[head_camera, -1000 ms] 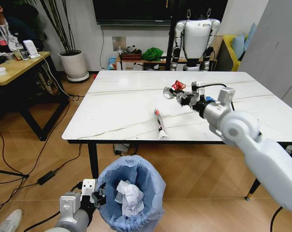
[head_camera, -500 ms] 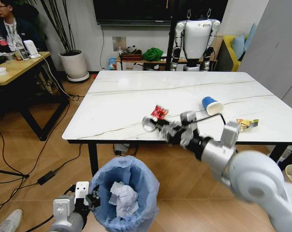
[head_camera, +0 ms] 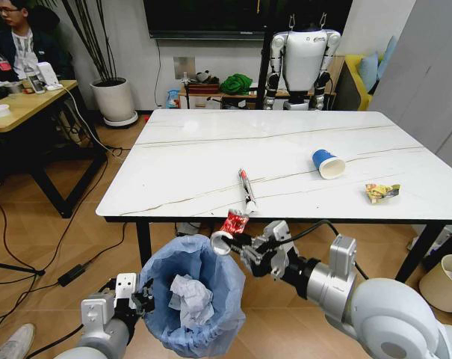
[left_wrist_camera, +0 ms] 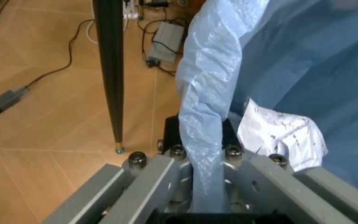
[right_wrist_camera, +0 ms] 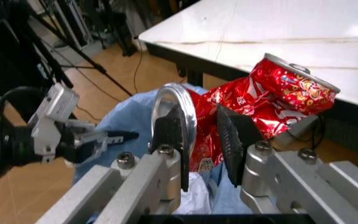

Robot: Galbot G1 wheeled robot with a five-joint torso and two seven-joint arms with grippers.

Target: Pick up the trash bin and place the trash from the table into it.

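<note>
Trash bin (head_camera: 190, 299) hangs clamped in left end effector (head_camera: 140, 298) — right end effector (head_camera: 248, 249) grips crushed can (head_camera: 234, 223), partly hidden.

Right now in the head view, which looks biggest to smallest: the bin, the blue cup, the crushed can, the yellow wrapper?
1. Trash bin, nearest the camera.
2. Crushed can, held nearer.
3. Blue cup.
4. Yellow wrapper; cup and wrapper look close in size.

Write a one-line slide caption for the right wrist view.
Right gripper holds a crushed red can above the blue-lined trash bin.
</note>
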